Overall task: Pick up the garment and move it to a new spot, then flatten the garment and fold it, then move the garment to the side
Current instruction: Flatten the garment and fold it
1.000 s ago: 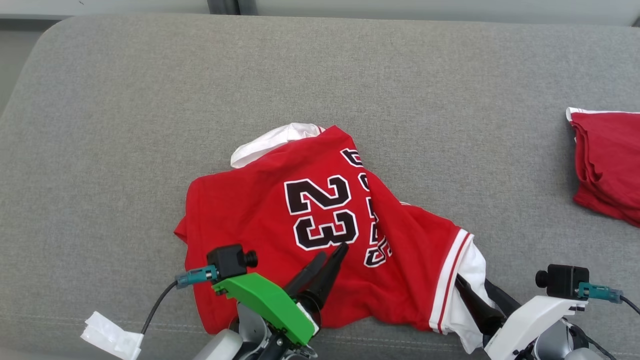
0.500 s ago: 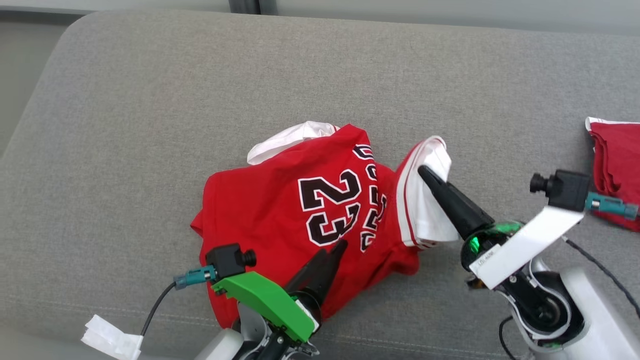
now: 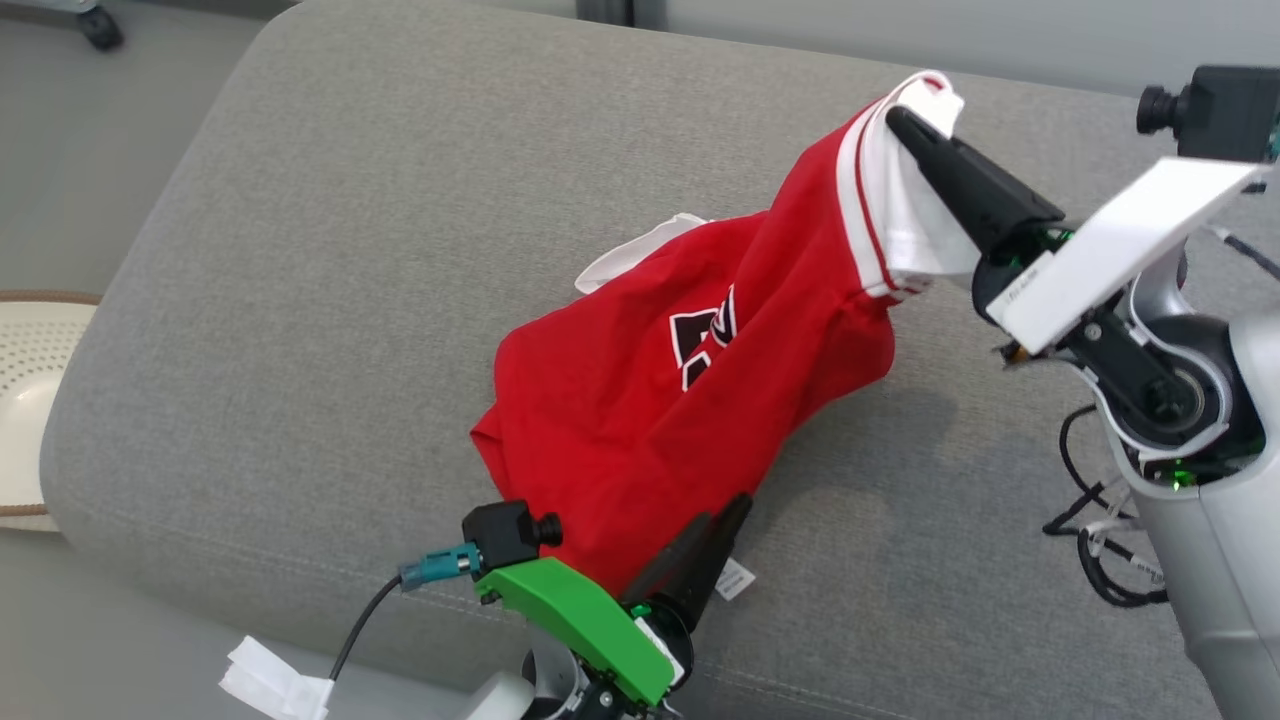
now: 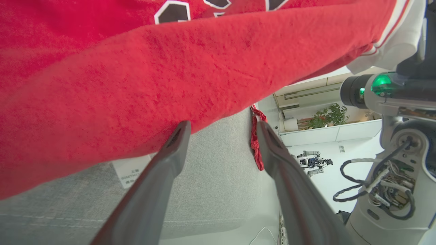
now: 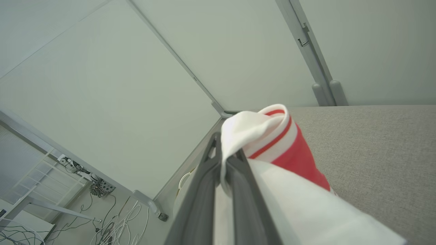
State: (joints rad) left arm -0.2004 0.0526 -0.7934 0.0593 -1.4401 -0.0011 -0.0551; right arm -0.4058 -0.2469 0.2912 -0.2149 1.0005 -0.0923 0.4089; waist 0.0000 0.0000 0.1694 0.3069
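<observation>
Garment [image 3: 640,430]: red jersey, white-trimmed hem now hoisted well above the grey cushion [image 3: 380,240], lower part trailing on it. A second ago lying low, number showing.
Right gripper [image 3: 905,125]: clenched on the white hem, raised up and away since the pinch.
Left gripper [image 3: 722,520]: fingers apart, grasping nothing, just beside the low edge.
Status, judged: pick-up secured, carry to new spot begun; flattening and folding outstanding.

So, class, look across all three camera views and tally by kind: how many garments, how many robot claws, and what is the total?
Garments: 2 (red jersey; second red garment further along the sofa)
Claws: 2 (left claw, open; right claw, shut on the jersey's white-trimmed edge)
Total: 4
</observation>
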